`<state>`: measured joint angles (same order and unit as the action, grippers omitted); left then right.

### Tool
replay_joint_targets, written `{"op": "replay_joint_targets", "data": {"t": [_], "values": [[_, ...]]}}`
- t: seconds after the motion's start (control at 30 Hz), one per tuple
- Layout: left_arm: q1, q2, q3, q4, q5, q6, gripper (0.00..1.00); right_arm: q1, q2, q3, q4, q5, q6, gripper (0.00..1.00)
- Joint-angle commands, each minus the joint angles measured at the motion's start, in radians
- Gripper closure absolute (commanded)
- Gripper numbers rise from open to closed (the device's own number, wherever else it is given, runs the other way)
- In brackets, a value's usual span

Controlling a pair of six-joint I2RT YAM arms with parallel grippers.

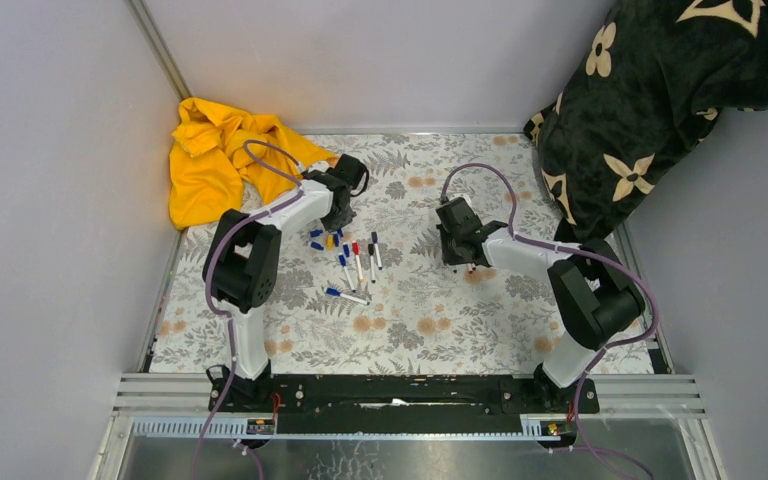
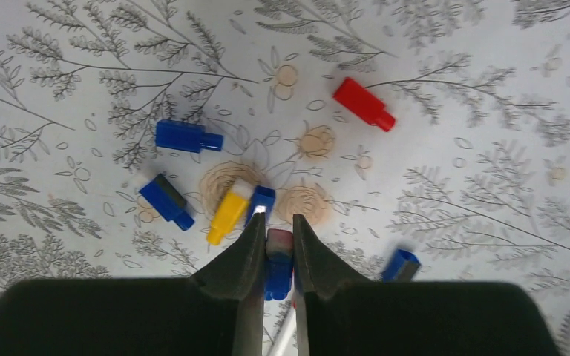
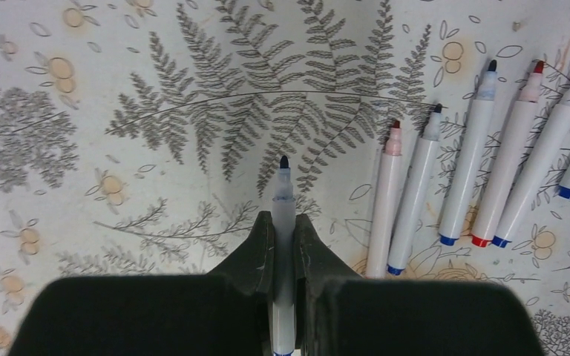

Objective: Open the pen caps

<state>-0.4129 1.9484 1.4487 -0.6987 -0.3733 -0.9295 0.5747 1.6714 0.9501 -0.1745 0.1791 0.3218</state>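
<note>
Floral worktop point(image 1: 430, 330) under everything. Dark flower-print blanket point(image 1: 650, 110) heaped at the far right corner, yellow cloth point(image 1: 205, 160) at the far left, both clear of the work. Left arm point(image 1: 260, 250) and right arm point(image 1: 560, 270) reaching in, well apart from each other. Right fingers point(image 3: 256, 252) narrow, clamped on a white pen point(image 3: 283, 208) along its barrel. Likely trouble here: bare tip marking the worktop if lowered nose-first, or the smooth barrel sliding in the pinch. Barrel running straight between the pads, dark tip poking out ahead past the fingertips, no cap on it. Row of uncapped pens point(image 3: 469, 156) lying just right of the held one, tips pointing the same way, not touching the fingers. Left fingers point(image 2: 243, 256) nearly closed, pinching a blue cap point(image 2: 279, 259) with a pale end. Likely trouble: so small a piece squirting out on release and rolling in among the loose caps point(image 2: 187, 137). Held cap seated between the pads just behind the tips. Loose ones (blue, yellow, red) lying ahead and to either side, nearest blue and yellow just beyond the left-hand pad. Any pens left capped: cannot tell.
</note>
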Motion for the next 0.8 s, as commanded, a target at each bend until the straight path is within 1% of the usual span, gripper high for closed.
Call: {"op": "replay_joint_targets", "data": {"t": [0.0, 0.1, 0.23, 0.33, 0.4, 0.5, 0.6, 0.7, 0.77], "values": [[0.005, 0.023, 0.024, -0.054, -0.090, 0.033, 0.92, -0.010, 0.028, 0.048, 0.017, 0.103, -0.033, 1.00], [0.008, 0.033, 0.022, -0.058, -0.096, 0.033, 0.87, -0.012, 0.045, 0.045, 0.020, 0.126, -0.043, 0.97], [0.010, 0.039, 0.022, -0.057, -0.099, 0.031, 0.77, -0.014, 0.059, 0.031, 0.026, 0.146, -0.045, 0.91], [0.011, 0.041, 0.025, -0.056, -0.100, 0.030, 0.70, -0.013, 0.068, 0.022, 0.032, 0.164, -0.050, 0.84], [0.011, 0.041, 0.029, -0.057, -0.098, 0.032, 0.68, -0.013, 0.075, 0.019, 0.032, 0.172, -0.052, 0.80], [0.011, 0.037, 0.028, -0.058, -0.097, 0.031, 0.58, -0.014, 0.081, 0.015, 0.032, 0.175, -0.053, 0.74], [0.012, 0.024, 0.020, -0.057, -0.102, 0.027, 0.57, -0.013, 0.079, 0.006, 0.035, 0.177, -0.051, 0.72], [0.011, 0.010, 0.013, -0.058, -0.102, 0.023, 0.57, -0.014, 0.075, 0.004, 0.032, 0.181, -0.052, 0.66], [0.011, -0.007, 0.007, -0.056, -0.101, 0.015, 0.56, -0.014, 0.065, 0.004, 0.028, 0.183, -0.056, 0.66]]}}
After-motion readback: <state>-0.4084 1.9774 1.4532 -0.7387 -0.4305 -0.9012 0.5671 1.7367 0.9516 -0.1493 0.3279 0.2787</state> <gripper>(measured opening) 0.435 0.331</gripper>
